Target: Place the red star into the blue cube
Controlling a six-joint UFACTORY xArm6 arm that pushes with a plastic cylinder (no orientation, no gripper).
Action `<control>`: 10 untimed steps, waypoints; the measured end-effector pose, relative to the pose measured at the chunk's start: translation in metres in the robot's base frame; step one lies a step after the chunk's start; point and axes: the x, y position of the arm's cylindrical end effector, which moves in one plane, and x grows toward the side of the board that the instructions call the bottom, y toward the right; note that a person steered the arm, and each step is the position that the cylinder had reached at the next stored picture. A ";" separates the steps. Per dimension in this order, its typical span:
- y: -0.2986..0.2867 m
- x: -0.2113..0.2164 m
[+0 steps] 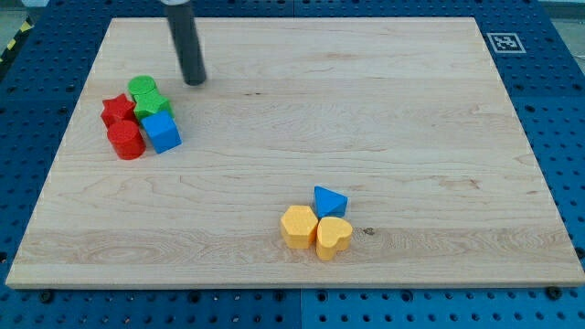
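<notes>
Yellow pair (315, 229) and blue wedge (329, 200) nearest on bench (384, 119) — irrelevant. Farther left: blue cube (162, 132) beside red cylinder (126, 141); red star (117, 111) behind, green blocks (146, 95) between star and cube. My tip (195, 81) beyond cluster, touching nothing — end effector plain rod, no jaws.

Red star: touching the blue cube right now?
No: the red star sits at the cluster's left edge, with the green block and red cylinder between it and the blue cube.
</notes>
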 end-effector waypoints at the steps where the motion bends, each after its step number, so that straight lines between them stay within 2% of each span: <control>1: -0.054 -0.017; 2: -0.124 -0.008; 3: -0.142 0.004; 5: -0.141 0.088; 6: -0.141 0.088; 8: -0.087 0.073; 10: -0.009 0.073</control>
